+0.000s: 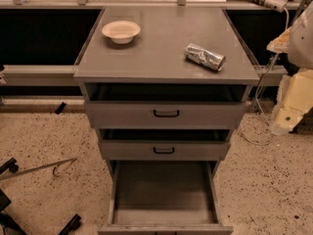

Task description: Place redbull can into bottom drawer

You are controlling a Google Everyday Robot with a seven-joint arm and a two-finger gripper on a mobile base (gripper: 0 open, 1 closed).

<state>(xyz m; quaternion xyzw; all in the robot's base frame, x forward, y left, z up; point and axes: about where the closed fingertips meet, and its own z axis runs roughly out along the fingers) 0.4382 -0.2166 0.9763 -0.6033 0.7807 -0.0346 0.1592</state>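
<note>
At the far left, on the speckled floor, we see black wheeled legs and a thin metal rod lying beside them. Moving right, we come to the grey cabinet top, where a cream bowl sits upright near its far left corner. Below the top, the upper drawer and the middle drawer, each with a black handle, stand slightly open. Under them the bottom drawer is out the furthest toward us, its plain grey floor showing. Further right, the redbull can lies on its side on the cabinet top, near the right edge, well apart from the bowl and angled across the surface. At the right edge of the scene the gripper hangs beside the cabinet, higher than the top and apart from the can, touching nothing that we can see. We cannot tell whether it is released or clenched.
</note>
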